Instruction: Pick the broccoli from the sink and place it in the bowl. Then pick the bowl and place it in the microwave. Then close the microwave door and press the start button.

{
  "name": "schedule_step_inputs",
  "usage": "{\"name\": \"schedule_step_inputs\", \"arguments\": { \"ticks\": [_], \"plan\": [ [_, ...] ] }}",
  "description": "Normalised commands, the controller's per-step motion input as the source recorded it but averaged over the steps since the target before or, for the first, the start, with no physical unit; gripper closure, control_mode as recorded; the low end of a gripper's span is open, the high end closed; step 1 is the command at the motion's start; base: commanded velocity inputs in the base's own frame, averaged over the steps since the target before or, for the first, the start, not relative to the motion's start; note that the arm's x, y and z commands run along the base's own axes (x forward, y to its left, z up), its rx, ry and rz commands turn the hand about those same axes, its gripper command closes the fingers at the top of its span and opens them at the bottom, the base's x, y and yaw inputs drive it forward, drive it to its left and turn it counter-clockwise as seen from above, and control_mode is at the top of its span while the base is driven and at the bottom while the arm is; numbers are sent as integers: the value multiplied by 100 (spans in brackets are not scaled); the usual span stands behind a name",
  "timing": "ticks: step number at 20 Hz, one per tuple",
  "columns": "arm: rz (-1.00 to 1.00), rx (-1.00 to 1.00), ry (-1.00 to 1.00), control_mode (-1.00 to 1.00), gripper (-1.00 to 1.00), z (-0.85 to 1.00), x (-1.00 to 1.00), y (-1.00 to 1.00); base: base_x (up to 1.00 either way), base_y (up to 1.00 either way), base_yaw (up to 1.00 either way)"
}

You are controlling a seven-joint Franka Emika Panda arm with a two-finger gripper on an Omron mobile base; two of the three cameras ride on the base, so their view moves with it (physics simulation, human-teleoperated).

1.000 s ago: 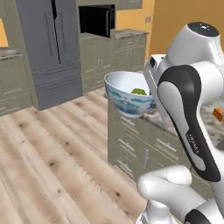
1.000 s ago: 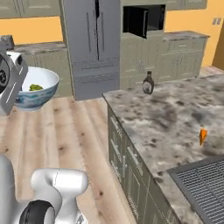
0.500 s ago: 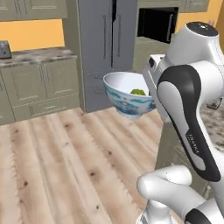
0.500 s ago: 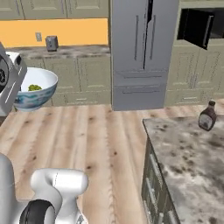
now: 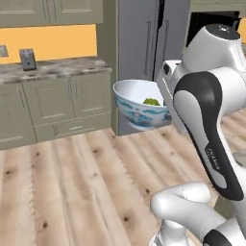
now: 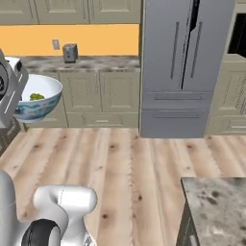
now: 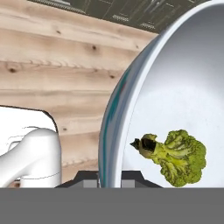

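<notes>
Left base view: my arm carries the bowl [image 5: 139, 108] over the wooden floor, broccoli [image 5: 152, 102] inside.
Right base view: bowl [image 6: 37, 98] held level, away from the fridge [image 6: 185, 67].
Hand view: my hand [image 7: 109, 177] pinches the bowl's rim [image 7: 111, 127]; broccoli [image 7: 177, 157] sits inside.
Progress: broccoli is bowled; microwave placement, door, and start remain.

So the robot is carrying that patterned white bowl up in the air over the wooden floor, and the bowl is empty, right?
Not quite. The bowl is carried above the wooden floor, but it is not empty: the broccoli lies inside it. The hand view shows this best, and the left base view shows green over the rim.
</notes>
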Motion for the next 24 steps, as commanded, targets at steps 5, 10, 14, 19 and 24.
{"name": "schedule_step_inputs", "arguments": {
  "ticks": [5, 10, 14, 19, 24],
  "plan": [
    [0, 0, 0, 100, 100, 0, 0, 0, 100, 24, 14],
    [0, 0, 0, 100, 100, 0, 0, 0, 100, 2, -18],
    [0, 0, 0, 100, 100, 0, 0, 0, 100, 0, -53],
    [0, 0, 0, 100, 100, 0, 0, 0, 87, 0, -65],
    [0, 0, 0, 100, 100, 0, 0, 0, 65, 0, -69]
  ]
}}
